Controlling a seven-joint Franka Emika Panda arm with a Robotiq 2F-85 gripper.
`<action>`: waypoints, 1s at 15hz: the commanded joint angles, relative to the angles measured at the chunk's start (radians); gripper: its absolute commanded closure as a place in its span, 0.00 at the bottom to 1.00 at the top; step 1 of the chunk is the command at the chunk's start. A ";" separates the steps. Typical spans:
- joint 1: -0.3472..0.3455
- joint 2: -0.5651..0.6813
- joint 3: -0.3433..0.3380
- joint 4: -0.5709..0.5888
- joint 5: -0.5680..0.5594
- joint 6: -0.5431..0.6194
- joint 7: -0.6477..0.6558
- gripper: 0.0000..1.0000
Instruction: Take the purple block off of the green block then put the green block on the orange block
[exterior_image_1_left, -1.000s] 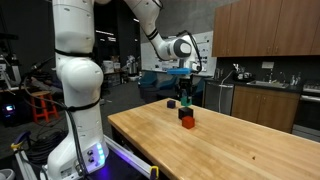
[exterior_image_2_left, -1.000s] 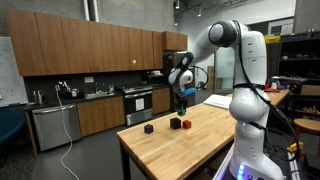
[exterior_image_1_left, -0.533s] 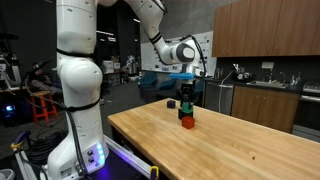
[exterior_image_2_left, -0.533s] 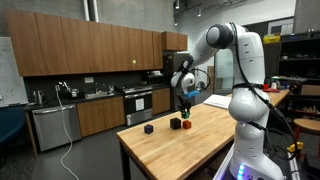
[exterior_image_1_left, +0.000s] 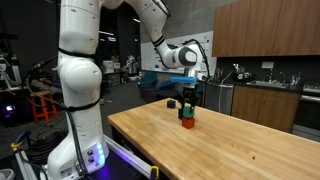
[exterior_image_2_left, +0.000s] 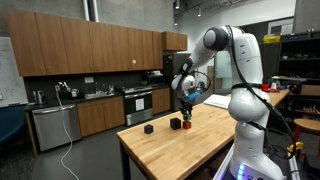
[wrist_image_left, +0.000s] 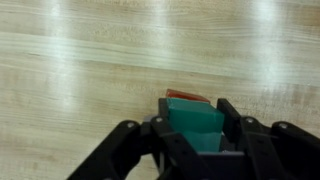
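Note:
My gripper (wrist_image_left: 195, 135) is shut on the teal-green block (wrist_image_left: 195, 120) and holds it right over the red-orange block (wrist_image_left: 186, 95), whose edge shows just beyond it in the wrist view. In both exterior views the gripper (exterior_image_1_left: 187, 103) (exterior_image_2_left: 185, 108) hangs straight above the orange block (exterior_image_1_left: 187, 123) (exterior_image_2_left: 186, 122) near the table's far end. I cannot tell whether the two blocks touch. Two near-black cubes (exterior_image_2_left: 174, 124) (exterior_image_2_left: 149, 128) lie on the table beside them; the one farther from them is the purple block. One of them also shows in an exterior view (exterior_image_1_left: 172, 103).
The blocks sit on a wooden butcher-block table (exterior_image_1_left: 230, 145) (exterior_image_2_left: 170, 150), near its far edge. Kitchen cabinets and counters (exterior_image_2_left: 90, 110) stand behind the table. The robot's base (exterior_image_1_left: 80, 120) stands at the table's near side.
The gripper has come down with the green block, closer onto the orange block. The dark cubes have not moved.

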 joint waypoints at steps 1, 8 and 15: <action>-0.006 0.029 0.006 0.030 -0.004 -0.010 -0.021 0.74; -0.006 0.057 0.011 0.055 -0.003 -0.019 -0.029 0.61; -0.002 0.016 0.012 0.063 -0.004 -0.050 -0.019 0.00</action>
